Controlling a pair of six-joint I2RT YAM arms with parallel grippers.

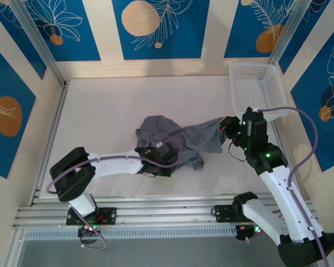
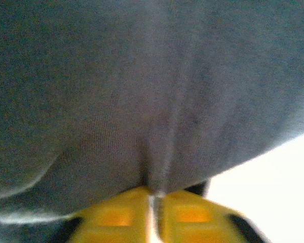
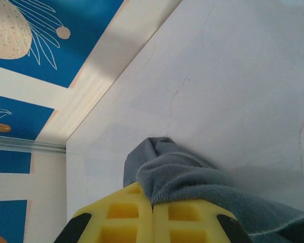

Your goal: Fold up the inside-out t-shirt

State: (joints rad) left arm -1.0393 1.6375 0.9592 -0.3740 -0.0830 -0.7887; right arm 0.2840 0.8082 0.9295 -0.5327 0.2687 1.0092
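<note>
- While the inside-out t-shirt [image 1: 203, 136] lies as a crumpled heap rather than spread flat, drawing the two held spots apart could twist it or drag buried layers along, leaving nothing square to fold.
- Both pinches look shallow, and cloth this thin and soft could slip free if the arms lift or part too quickly.
- Plain slate-grey with no print, limp and wrinkled, it sits bunched on the middle-right of the worktop [image 1: 100, 111]. Its right end is drawn up toward the right arm, and sleeves and collar cannot be told apart.
- The left gripper [image 2: 153, 195] is closed tight at the heap's near-left side, its yellow pads meeting with a ridge of cloth nipped between them.
- The right gripper [image 3: 152, 205] is likewise closed, pads together on a thin nip of cloth at the heap's right end.
- A white basket [image 1: 245, 94] stands in the far right corner, near the right arm, where a wide swing might knock it.
</note>
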